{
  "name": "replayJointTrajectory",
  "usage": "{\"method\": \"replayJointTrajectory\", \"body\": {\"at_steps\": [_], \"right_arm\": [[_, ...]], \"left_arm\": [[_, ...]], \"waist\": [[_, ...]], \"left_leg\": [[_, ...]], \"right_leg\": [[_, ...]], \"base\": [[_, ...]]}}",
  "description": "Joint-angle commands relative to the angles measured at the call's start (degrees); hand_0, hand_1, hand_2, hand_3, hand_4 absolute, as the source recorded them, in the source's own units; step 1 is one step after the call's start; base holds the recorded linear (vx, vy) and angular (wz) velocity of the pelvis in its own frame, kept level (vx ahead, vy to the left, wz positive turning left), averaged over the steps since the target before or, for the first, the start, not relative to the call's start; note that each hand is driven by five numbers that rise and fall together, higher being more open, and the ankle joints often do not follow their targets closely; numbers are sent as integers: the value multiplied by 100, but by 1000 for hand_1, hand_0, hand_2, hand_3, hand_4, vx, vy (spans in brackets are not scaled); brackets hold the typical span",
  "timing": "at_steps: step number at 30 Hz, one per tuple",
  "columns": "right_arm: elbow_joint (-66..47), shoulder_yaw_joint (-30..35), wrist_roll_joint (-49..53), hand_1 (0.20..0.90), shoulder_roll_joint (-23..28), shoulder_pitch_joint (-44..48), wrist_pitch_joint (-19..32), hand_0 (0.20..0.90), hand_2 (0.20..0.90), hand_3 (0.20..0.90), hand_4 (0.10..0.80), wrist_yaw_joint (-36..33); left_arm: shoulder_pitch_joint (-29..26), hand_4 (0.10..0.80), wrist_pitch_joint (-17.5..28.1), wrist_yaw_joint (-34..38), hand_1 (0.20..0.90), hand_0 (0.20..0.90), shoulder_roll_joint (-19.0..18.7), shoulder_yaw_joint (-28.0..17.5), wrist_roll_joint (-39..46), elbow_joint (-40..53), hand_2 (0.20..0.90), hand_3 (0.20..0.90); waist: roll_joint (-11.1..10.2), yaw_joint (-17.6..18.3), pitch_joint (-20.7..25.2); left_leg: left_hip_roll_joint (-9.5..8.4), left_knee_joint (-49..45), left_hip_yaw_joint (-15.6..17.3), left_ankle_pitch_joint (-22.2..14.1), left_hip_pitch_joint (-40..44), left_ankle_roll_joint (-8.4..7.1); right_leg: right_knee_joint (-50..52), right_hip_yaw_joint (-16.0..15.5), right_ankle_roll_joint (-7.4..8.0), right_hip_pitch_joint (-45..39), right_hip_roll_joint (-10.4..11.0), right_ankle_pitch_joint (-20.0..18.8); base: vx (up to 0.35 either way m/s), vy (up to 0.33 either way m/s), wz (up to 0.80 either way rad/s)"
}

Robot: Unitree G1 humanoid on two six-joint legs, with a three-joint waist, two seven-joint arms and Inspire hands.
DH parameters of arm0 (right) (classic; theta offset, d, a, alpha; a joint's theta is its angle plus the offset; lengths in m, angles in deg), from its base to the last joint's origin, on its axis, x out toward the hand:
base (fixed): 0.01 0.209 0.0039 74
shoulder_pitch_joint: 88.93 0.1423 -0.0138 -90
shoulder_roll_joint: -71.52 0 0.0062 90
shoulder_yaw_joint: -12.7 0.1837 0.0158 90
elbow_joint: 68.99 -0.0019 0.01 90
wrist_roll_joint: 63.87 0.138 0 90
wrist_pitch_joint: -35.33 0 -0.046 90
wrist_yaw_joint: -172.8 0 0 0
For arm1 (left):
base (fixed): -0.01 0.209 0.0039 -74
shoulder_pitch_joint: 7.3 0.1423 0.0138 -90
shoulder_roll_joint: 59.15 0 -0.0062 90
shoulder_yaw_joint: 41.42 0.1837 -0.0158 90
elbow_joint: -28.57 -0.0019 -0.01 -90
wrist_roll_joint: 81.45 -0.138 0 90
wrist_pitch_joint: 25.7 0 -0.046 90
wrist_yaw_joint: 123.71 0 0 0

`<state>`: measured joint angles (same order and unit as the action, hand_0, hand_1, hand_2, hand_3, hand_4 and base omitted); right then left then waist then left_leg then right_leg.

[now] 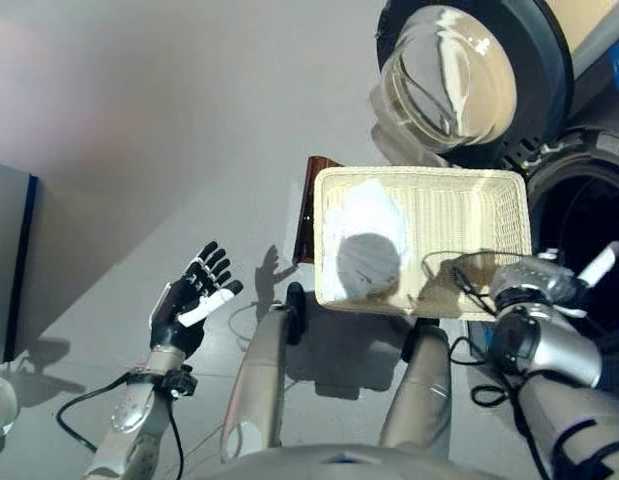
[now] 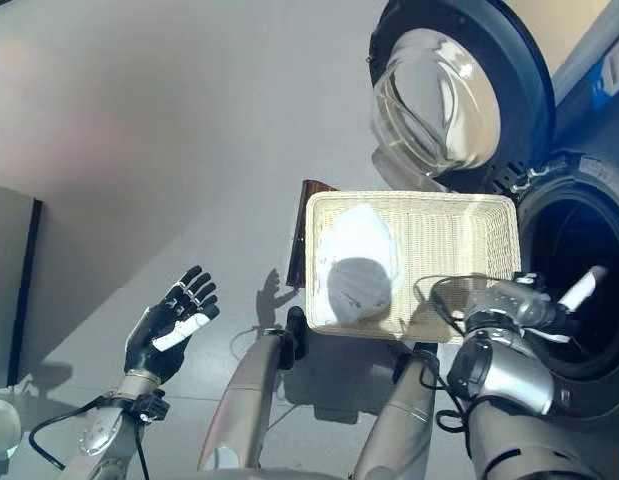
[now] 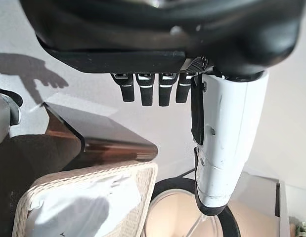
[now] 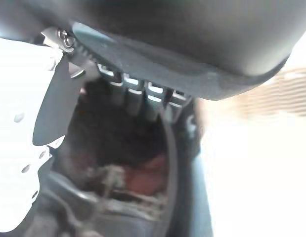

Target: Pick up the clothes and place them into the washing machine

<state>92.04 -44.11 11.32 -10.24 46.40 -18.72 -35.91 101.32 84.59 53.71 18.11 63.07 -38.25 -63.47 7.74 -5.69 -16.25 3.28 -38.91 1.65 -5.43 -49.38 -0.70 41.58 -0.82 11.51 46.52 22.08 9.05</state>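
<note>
On the grey floor (image 1: 189, 120), a cream wicker basket (image 1: 484, 215) is set near the middle of the head views, with a dark brown board (image 1: 307, 215) standing against its 9 o'clock side. At 12 o'clock from the basket, the washing machine's round door (image 1: 459, 75) is swung open, its glass bowl turned outward, and at 3 o'clock the dark drum opening (image 2: 579, 270) is seen just beside the basket's rim. Nothing is seen between basket and drum apart from the right arm. Inside the basket, a white garment (image 1: 364, 245) is lying in the half toward 9 o'clock; the other half shows bare weave. The left hand (image 1: 189, 300) is held over the floor at 8 o'clock from the basket, well apart from it, its fingers (image 1: 214, 262) spread straight and nothing held. The right hand (image 2: 529, 300) is held at the basket's 4 o'clock corner, at the drum's edge, its white-covered thumb pointing toward the opening. In the right wrist view its fingers (image 4: 143, 101) are seen extended toward the dark drum interior, where reddish and pale cloth (image 4: 135, 180) is dimly made out; nothing is seen gripped. The white garment is lying apart from both hands.
</note>
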Motion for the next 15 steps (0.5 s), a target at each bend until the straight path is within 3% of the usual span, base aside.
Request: {"method": "replayJointTrajectory", "body": {"at_steps": [1, 8, 15], "right_arm": [[-121, -402, -287, 900, 269, -126, 178, 900, 900, 900, 800, 166], [-177, -1046, -977, 900, -315, -496, -300, 900, 900, 900, 800, 400], [-162, -1680, -2063, 900, -691, -1235, -705, 900, 900, 900, 800, 403]], "left_arm": [[-146, 800, 455, -39, 900, 900, -196, -485, -131, 286, 900, 900], [-252, 800, 461, -50, 900, 900, -137, -526, -309, 39, 900, 900], [-253, 800, 488, -20, 900, 900, 95, -651, -533, -449, 900, 900]], "waist": [[-28, -136, 89], [-306, -125, 103], [-585, -48, 171]], "left_leg": [[161, 351, -156, -103, 164, -437], [157, 826, -131, 20, 636, -381], [266, 1683, -97, 298, 1540, -417]], "right_leg": [[-570, 62, -19, -379, 102, -350], [-1348, -154, 52, -986, 76, -702], [-2380, -470, 108, -1932, -15, -1112]], "base": [[42, 24, 0], [49, -4, -5], [83, -55, -9]]}}
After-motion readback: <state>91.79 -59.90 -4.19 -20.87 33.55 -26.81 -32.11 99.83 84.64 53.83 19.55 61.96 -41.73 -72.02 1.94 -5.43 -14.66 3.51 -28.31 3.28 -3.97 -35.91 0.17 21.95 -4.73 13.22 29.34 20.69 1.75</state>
